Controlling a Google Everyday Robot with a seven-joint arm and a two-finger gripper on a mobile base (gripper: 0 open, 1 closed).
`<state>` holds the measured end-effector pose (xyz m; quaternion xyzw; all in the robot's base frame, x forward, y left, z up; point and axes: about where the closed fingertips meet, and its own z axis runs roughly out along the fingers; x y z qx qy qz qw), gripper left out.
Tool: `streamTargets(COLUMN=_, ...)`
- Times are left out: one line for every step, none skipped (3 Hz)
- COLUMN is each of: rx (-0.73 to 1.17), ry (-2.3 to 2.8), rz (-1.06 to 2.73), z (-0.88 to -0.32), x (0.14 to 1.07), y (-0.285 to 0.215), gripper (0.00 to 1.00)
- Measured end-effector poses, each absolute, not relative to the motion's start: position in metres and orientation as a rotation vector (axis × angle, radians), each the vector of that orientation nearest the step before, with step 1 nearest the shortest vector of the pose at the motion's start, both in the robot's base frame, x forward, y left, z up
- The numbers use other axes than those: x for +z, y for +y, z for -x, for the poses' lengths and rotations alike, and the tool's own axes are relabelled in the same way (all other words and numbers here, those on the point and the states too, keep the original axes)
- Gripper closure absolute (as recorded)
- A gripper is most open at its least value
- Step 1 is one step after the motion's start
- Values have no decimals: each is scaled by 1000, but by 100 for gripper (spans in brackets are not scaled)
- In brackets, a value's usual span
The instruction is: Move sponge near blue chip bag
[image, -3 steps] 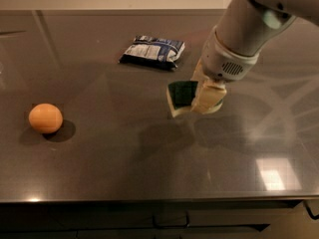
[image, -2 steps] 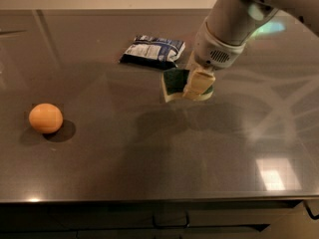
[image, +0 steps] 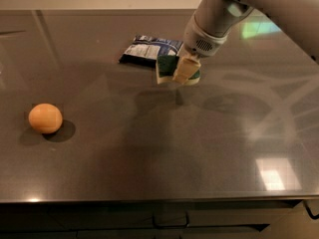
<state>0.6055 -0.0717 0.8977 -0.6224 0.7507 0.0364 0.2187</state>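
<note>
The sponge (image: 167,67), dark green on top with a pale yellow base, is held in my gripper (image: 182,71), which is shut on it a little above the dark countertop. The blue chip bag (image: 148,50), a crinkled dark blue and white packet, lies flat just behind and to the left of the sponge, and the sponge overlaps its right end in the view. My arm (image: 234,9) comes in from the upper right and hides the sponge's right part.
A round orange fruit (image: 45,118) sits at the left of the dark grey countertop (image: 149,148). The counter's front edge runs along the bottom, with drawers below it.
My gripper has carried the sponge up and to the left, from the middle of the counter to right beside the blue chip bag. The bag and the orange fruit have not moved.
</note>
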Motion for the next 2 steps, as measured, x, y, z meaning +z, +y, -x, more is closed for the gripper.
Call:
streamTargets(rx=110, ry=2080, rz=1714, z=-632, x=889, y=-68, gripper=84)
streamTargets(rx=106, ry=2082, rz=1716, z=-654, x=880, y=-65, gripper=59)
